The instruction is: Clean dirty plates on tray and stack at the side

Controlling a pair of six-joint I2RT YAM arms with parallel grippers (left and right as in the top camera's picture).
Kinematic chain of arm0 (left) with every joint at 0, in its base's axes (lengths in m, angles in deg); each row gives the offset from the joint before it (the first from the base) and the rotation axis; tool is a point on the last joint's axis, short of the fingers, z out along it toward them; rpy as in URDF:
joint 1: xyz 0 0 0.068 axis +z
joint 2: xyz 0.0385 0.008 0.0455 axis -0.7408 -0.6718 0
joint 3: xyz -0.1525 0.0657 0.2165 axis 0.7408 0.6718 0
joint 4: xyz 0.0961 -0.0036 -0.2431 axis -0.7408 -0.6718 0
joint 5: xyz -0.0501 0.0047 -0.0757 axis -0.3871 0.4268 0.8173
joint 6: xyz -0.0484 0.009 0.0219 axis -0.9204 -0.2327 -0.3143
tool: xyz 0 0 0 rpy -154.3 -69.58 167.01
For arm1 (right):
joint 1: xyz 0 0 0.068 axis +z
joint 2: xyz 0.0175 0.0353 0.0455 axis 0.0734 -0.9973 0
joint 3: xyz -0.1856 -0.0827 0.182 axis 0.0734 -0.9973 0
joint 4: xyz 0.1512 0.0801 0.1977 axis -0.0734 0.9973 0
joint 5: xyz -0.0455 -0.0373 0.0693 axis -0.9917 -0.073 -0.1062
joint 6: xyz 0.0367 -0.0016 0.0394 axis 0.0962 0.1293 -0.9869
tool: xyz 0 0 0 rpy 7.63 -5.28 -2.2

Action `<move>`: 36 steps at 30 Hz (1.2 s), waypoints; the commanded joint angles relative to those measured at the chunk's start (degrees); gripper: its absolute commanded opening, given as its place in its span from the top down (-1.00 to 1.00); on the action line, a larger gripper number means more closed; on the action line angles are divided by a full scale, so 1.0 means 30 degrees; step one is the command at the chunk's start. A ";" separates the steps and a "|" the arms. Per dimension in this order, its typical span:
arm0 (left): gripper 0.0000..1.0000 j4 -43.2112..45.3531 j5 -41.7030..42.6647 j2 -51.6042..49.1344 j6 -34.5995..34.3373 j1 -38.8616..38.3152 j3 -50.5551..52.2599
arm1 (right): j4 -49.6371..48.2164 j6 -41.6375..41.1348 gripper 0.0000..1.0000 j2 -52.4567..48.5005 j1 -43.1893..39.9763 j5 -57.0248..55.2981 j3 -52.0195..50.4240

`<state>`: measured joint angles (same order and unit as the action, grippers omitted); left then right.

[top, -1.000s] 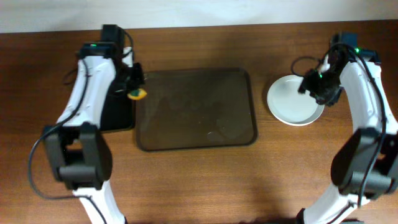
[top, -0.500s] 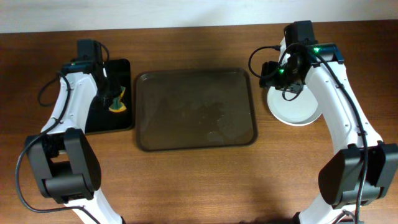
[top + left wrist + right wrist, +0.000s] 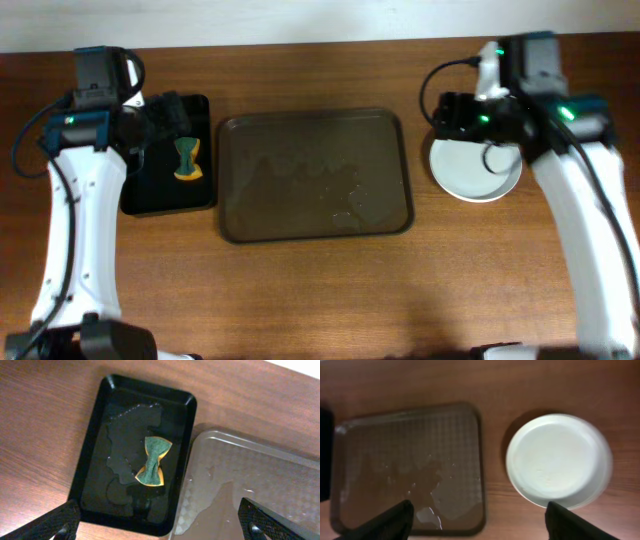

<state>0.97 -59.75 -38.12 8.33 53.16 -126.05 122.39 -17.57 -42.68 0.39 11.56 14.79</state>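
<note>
Both arms have pulled back since the earlier frame: left gripper (image 3: 159,522) has let go of the sponge (image 3: 153,460) and lifted off toward the far left, and right gripper (image 3: 480,520) has risen off the plates (image 3: 559,460). Left jaws stand wide, nothing between them. Right jaws are also wide and empty. Sponge lies pinched like a bow tie in the small black tray (image 3: 90,460), in a film of water, just left of the tray (image 3: 260,200). Brown tray holds no plates now, only wet patches near its middle and right side. Plates sit on the table (image 3: 320,300) just right of the tray, apart from its rim, reading as one clean white disc. The stack count cannot be told from above. Judgement: tool parked, tray cleared, stack at the side, so the task looks finished or at its last retreat, with nothing left to grasp.
</note>
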 commanded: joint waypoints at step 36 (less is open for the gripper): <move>-0.98 -0.0175 0.0153 -0.0066 -0.0036 0.0000 -0.0109 | -1.9351 0.1501 -0.97 2.6687 0.0087 -0.1953 -2.8144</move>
<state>0.37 -59.68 -38.17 8.33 53.16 -126.16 67.18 -13.48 31.91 0.39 5.96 -64.33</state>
